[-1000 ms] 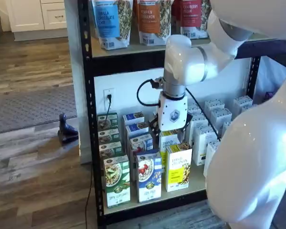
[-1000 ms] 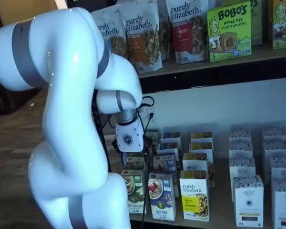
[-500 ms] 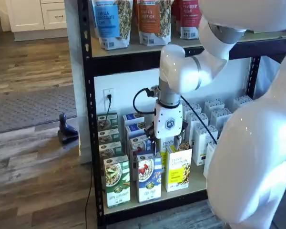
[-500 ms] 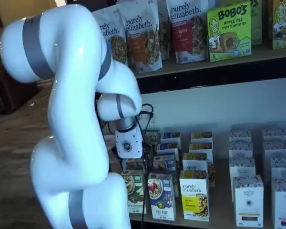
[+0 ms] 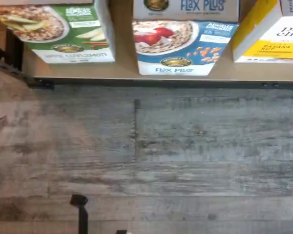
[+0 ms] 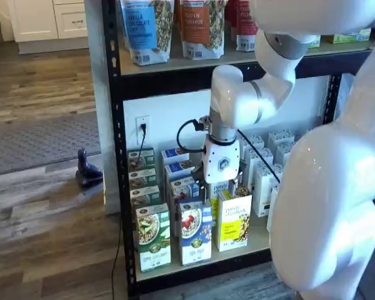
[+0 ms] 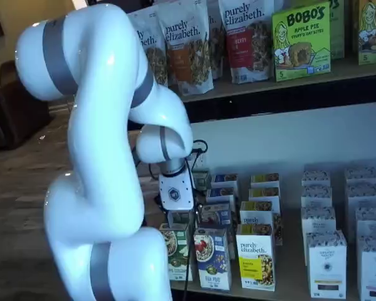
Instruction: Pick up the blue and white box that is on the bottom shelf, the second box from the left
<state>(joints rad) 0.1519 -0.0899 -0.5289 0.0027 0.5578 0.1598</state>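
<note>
Slid lower and toward 9 o'clock since a second back, gripper (image 6: 207,195) now over the floor in front of the blue and white box (image 6: 195,230), nothing held, fingers too hidden to call; box fronts the bottom shelf (image 6: 203,270), so go in straight, clearing the green box (image 6: 152,236) at 9 o'clock.

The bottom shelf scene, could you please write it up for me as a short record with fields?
target: blue and white cardboard cereal box, front of its row, untouched
left neighbour: green and white cereal box
right neighbour: yellow and white cereal box
support: pale bottom shelf board with black front rail
gripper: white body low in front of the shelf, short of the boxes; fingers hidden, holding nothing visible
wrist view: target's front face above grey plank floor
</note>
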